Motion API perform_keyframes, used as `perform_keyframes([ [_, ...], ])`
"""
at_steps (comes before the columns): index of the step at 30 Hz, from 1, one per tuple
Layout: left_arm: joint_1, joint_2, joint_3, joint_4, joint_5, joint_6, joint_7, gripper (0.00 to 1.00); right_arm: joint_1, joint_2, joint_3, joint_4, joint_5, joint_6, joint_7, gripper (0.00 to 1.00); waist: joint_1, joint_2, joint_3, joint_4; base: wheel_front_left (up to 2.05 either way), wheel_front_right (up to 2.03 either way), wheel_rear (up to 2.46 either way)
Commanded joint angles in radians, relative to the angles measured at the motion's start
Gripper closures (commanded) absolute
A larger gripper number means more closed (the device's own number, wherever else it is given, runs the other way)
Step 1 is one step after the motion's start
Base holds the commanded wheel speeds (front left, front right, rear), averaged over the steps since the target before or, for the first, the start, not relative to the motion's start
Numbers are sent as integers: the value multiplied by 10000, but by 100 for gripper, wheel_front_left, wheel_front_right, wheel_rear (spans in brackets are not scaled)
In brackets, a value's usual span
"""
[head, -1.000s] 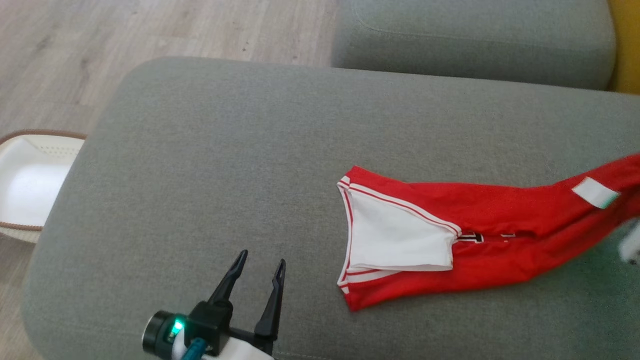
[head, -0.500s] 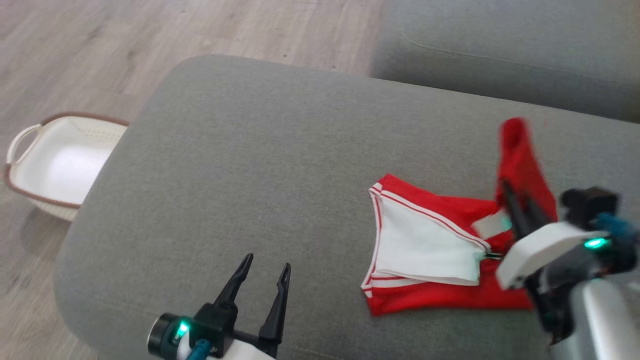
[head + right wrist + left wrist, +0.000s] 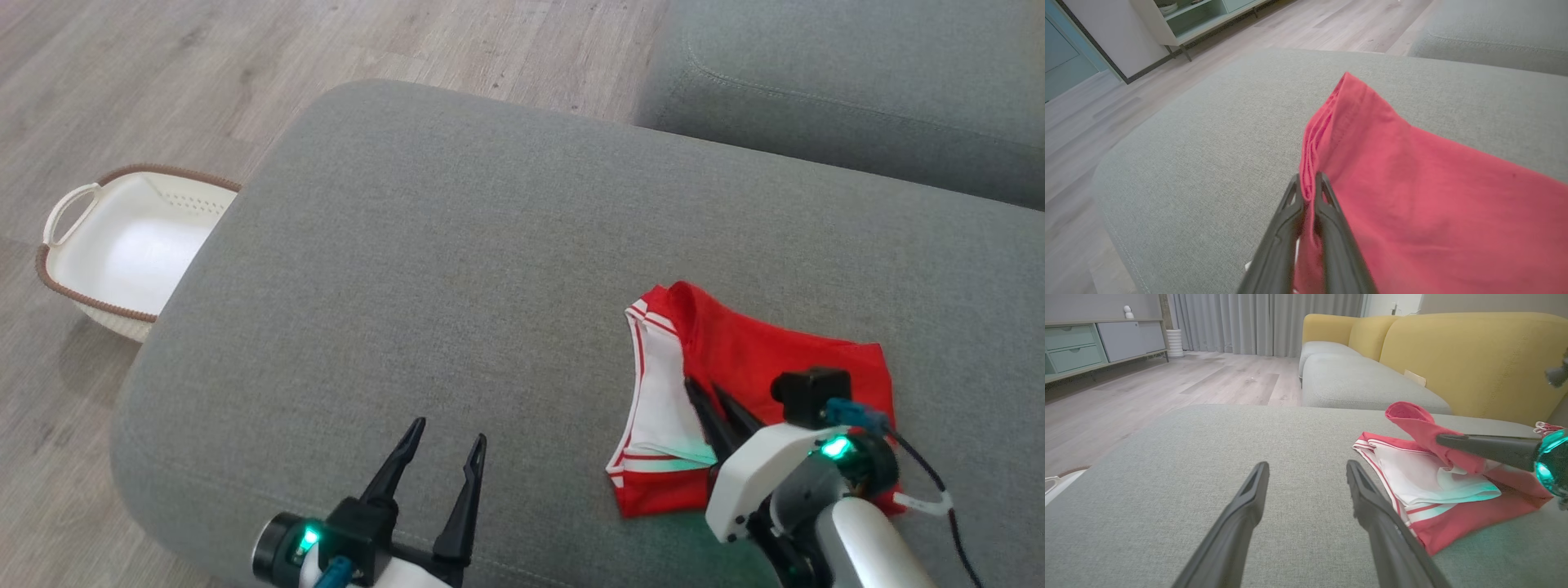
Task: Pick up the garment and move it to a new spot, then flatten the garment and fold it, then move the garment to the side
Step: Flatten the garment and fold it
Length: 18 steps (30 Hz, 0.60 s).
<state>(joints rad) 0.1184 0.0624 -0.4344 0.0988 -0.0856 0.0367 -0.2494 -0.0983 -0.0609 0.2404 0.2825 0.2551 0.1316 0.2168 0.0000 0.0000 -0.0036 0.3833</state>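
Fold prob. half-done: right gripper (image 3: 1307, 179), pinched shut on red-and-white fabric garment (image 3: 759, 359) by its red edge, holds it doubled over ahead of its tips; left gripper (image 3: 451, 430) gapes empty, garment off to its right. Side move pending.

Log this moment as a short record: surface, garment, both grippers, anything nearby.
surface: grey cushion
garment: red and white garment, lying on the cushion's right part, one red flap raised over the white panel
right gripper: shut on the edge of the red flap
left gripper: open, holding nothing, above bare cushion to the garment's left
nearby: white basket on the wood floor, by the cushion's left end
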Motion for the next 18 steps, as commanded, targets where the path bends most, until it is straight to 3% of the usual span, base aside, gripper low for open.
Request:
perform_keyframes([
  [1, -533, -121, 227, -342, -54, 82, -124, 0, -609, 89, 309, -115, 247, -9, -239, 45, 0, 0, -2, 4, 0, 0, 0],
  [2, -538, -121, 207, -342, -59, 88, -124, 0, -651, 94, 394, -6, 423, -9, -300, 3, 0, 0, -6, 2, 0, 0, 0],
  [3, -537, -121, 193, -340, -62, 94, -124, 0, -694, 98, 516, 74, 611, -9, -352, 0, 0, 0, -9, -6, 0, 0, 0],
  [10, -458, -121, 258, -299, -44, 119, -124, 0, -814, 104, 662, 110, 1877, -9, -1114, 0, 0, 0, -105, -196, 0, 0, 0],
  [18, -330, -121, 483, -259, -15, 159, -124, 0, -340, -275, 181, -155, 1887, -9, -3068, 0, 0, 0, -458, -853, 0, 0, 0],
])
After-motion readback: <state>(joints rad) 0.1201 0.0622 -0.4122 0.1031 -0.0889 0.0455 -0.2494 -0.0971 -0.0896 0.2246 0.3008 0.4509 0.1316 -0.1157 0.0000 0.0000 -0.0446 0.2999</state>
